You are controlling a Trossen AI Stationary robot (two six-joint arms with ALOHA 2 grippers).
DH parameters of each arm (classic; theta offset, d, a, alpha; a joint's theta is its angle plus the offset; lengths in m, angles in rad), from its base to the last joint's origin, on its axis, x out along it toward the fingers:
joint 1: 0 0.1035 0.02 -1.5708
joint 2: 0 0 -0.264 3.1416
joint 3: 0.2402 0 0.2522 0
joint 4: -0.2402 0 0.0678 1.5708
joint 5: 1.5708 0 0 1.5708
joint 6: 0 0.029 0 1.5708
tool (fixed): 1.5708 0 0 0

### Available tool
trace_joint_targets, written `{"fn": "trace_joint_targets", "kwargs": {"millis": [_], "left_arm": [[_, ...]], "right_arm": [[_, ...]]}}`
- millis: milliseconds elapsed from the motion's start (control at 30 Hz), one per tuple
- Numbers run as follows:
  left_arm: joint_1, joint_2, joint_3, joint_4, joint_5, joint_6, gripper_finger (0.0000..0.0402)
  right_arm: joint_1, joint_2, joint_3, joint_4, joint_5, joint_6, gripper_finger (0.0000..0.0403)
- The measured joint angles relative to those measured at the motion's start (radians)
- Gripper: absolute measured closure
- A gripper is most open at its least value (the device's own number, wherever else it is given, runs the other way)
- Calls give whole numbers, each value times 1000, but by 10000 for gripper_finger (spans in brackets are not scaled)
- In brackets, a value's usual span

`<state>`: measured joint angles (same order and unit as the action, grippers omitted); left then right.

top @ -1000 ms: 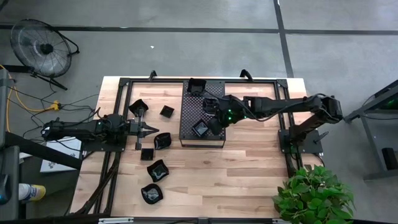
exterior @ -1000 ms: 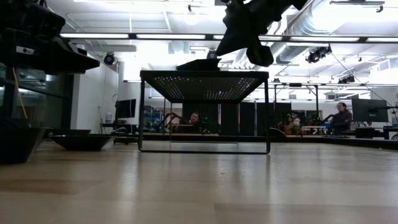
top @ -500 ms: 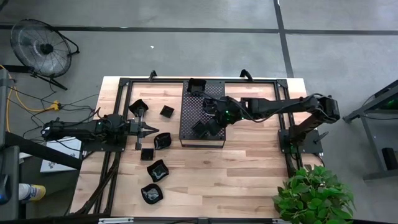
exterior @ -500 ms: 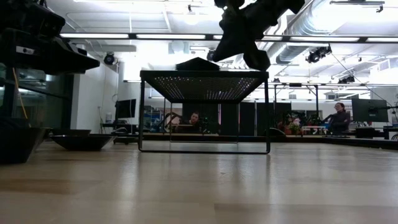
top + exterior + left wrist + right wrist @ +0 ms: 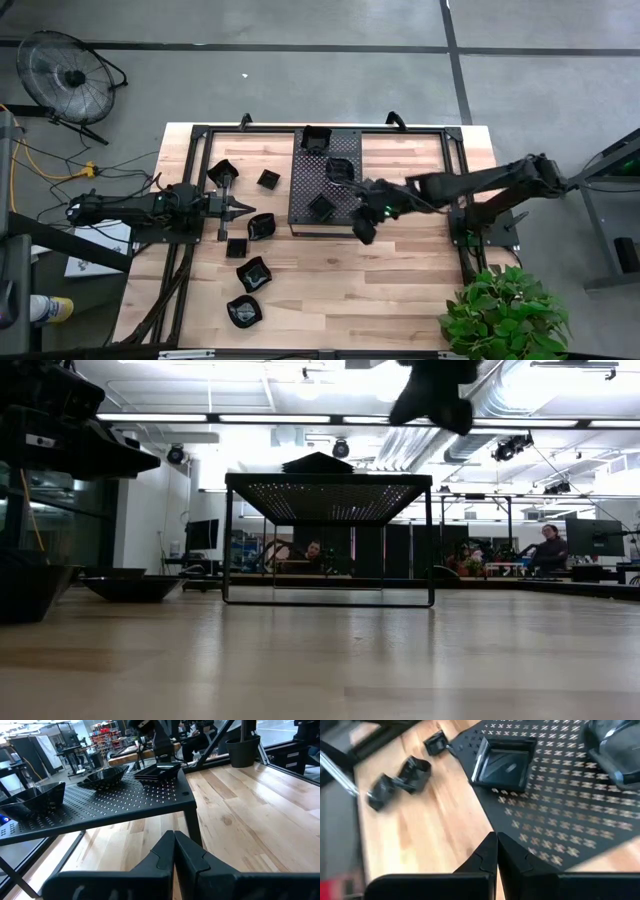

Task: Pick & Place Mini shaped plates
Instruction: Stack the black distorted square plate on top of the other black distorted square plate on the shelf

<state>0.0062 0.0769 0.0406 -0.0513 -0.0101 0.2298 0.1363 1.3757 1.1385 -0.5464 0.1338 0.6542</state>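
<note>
Seen from above, near edge first. On the wooden table (image 5: 400, 260), toward 7 o'clock, a wavy-edged plate (image 5: 244, 311) lies closest to the front. Another wavy plate (image 5: 253, 273) sits just behind it, then a small square plate (image 5: 236, 247) and a rounded plate (image 5: 262, 227), all loose on the wood, close together but apart.

R gripper (image 5: 362, 231) hangs over bare wood just off the tray's front R corner, at abt 5 o'clock from tray centre. Its fingers are pressed together w/ nothing between them; the R wrist view shows the tips meeting.

L gripper (image 5: 247, 207) sits at 9 o'clock of the tray, just behind the rounded plate, fingers also pressed together and empty, pointing at the tray.

The perforated black tray (image 5: 300, 205) stands raised on legs at mid-table. It carries 3 plates: a square plate (image 5: 320, 207) near its front, a rounded one (image 5: 340, 170) at mid, and one (image 5: 317, 140) on its far edge at 12 o'clock.

Farther L, 2 more plates on the wood: a small square (image 5: 268, 179) and a wavy one (image 5: 220, 170) at abt 10 o'clock.
</note>
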Motion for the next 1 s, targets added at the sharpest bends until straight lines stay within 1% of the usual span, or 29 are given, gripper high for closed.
{"fn": "trace_joint_targets", "kwargs": {"millis": [67, 100, 333, 433, 500, 733, 833, 1000], "left_arm": [[0, 0, 0, 0, 0, 0, 400], [0, 0, 0, 0, 0, 0, 400], [0, 0, 0, 0, 0, 0, 400], [0, 0, 0, 0, 0, 0, 400], [0, 0, 0, 0, 0, 0, 400], [0, 0, 0, 0, 0, 0, 400], [0, 0, 0, 0, 0, 0, 400], [0, 0, 0, 0, 0, 0, 400]], "right_arm": [[33, -46, -56, 28, 71, -31, 403], [47, -74, -97, 70, 91, -47, 403], [89, -268, -455, 434, 155, -250, 403], [85, -339, -581, 582, 133, -343, 403], [71, -382, -655, 648, 122, -376, 403], [-7, -527, -853, 775, 6, -399, 403], [-30, -581, -932, 876, -49, -412, 403], [-34, -648, -1052, 1020, -61, -427, 403]]}}
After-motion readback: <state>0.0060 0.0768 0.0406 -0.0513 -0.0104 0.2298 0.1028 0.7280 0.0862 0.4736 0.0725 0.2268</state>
